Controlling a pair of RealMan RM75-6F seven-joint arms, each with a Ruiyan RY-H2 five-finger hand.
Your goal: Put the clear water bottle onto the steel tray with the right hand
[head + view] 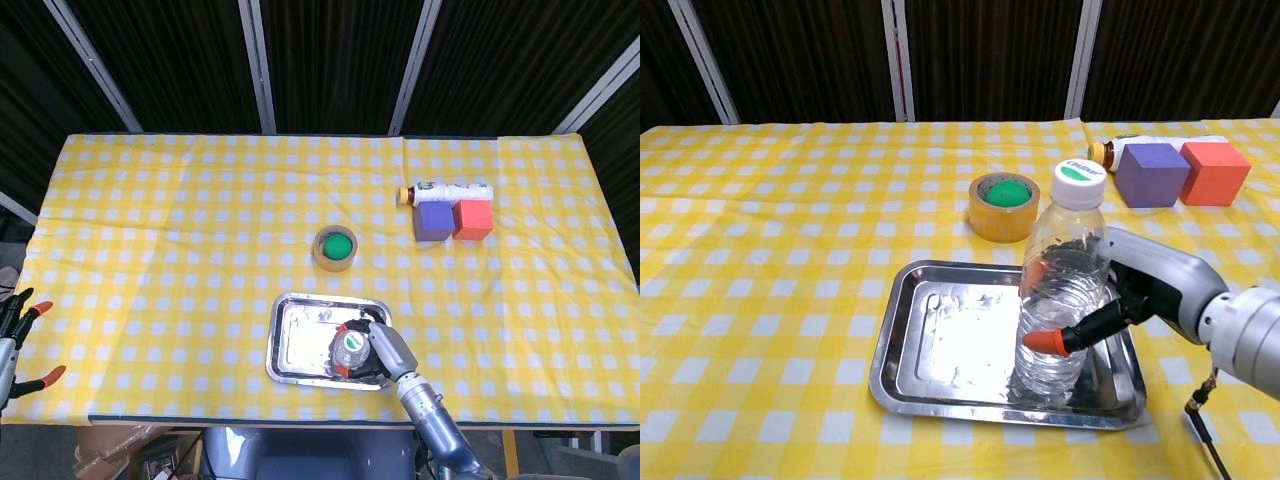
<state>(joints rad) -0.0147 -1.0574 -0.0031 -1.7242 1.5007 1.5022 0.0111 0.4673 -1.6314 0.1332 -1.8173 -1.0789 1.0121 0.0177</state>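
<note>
The clear water bottle [1060,285] with a white cap stands upright on the right part of the steel tray [930,360]. My right hand [1140,295] is opening around it from the right, orange fingertips round its lower body. In the head view the bottle [350,345] shows from above on the tray [300,340], with the right hand [385,350] beside it. My left hand [15,345] hangs at the far left table edge, fingers apart, holding nothing.
A tape roll with a green centre [1003,206] lies just behind the tray. A purple cube [1151,173], a red cube [1213,172] and a lying white bottle [448,190] sit at the back right.
</note>
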